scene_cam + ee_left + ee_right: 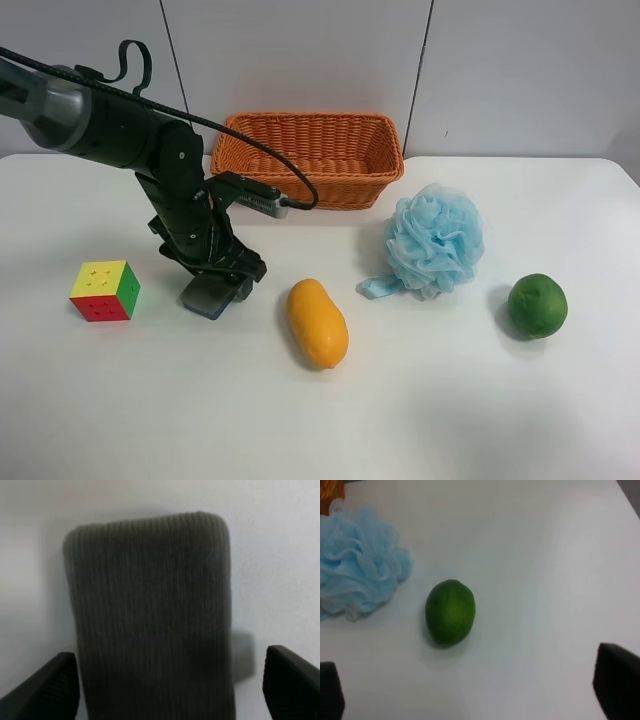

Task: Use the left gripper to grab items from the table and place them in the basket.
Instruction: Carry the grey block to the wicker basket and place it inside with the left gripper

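The left gripper (228, 272) hangs low over the grey felt block (203, 296) on the white table (450, 420), jaws spread and gripping nothing. In the left wrist view one black finger (45, 690) stands at each side of the block, with a sliver of table between. The block lies between the puzzle cube (105, 290) and the mango (317, 323), apart from both and in front of the wicker basket (310, 120), which appears to hold nothing yet. The blue mesh pouf (435, 240) and the green fruit (537, 305) wait further along. The right gripper (472, 687) hovers idle near the fruit, its jaws also wide apart. The risk here is a poor pinch. The block sits slightly askew to the jaws in the wrist view, so closing on it could twist it, or catch only the soft felt and let the block slip on the lift. A descent that drifts sideways could set a finger on top of the block instead of beside it. The black cable (250, 135) loops out near the basket's rim and may snag there during the carry.
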`<state>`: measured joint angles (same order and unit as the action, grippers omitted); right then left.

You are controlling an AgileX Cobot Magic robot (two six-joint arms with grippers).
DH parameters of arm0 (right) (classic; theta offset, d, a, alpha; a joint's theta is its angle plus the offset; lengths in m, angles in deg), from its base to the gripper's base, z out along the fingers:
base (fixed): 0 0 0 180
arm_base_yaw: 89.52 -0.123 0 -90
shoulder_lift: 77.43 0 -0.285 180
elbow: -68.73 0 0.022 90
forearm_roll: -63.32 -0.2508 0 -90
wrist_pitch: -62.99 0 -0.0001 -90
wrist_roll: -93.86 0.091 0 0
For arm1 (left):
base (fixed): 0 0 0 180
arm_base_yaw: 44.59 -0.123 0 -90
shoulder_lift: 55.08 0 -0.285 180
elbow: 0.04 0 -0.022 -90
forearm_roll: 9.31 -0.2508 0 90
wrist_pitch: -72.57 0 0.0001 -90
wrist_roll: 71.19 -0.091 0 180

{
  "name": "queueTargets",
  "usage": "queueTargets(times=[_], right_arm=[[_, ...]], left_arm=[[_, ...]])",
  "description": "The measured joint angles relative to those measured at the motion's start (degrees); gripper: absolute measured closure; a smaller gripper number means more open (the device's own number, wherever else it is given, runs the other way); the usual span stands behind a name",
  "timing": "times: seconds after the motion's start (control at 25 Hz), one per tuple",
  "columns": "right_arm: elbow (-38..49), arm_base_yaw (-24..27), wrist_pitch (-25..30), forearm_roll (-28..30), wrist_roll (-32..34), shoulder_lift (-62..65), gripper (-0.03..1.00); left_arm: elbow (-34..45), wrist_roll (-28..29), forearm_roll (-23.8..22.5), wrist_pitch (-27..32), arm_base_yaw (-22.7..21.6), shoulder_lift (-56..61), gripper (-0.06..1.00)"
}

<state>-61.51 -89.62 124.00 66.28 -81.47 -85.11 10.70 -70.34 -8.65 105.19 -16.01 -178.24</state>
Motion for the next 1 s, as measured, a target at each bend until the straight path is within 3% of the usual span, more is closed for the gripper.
queueTargets(times=[0.08,0.24,0.44,0.6,0.84,1.0], right_arm=[[0.0,0.0,0.0,0.0,0.0,0.0,-0.02],[0.0,0.0,0.0,0.0,0.0,0.0,-0.02],[0.0,0.0,0.0,0.0,0.0,0.0,-0.02],[0.0,0.0,0.0,0.0,0.0,0.0,-0.02],[0.0,0.0,0.0,0.0,0.0,0.0,-0.02],[0.0,0.0,0.0,0.0,0.0,0.0,-0.02]], left_arm=[[0.0,0.0,0.0,0.1,0.0,-0.9,0.24],[0.0,0.0,-0.2,0.2,0.0,-1.1,0.39],[-0.3,0.0,-0.1,1.0,0.0,-1.1,0.39],[-5.2,0.0,-0.1,10.6,0.0,-1.2,0.39],[-22.6,0.0,-0.1,30.8,0.0,0.4,0.39],[-35.6,-0.1,-0.2,34.5,0.0,0.9,0.39]])
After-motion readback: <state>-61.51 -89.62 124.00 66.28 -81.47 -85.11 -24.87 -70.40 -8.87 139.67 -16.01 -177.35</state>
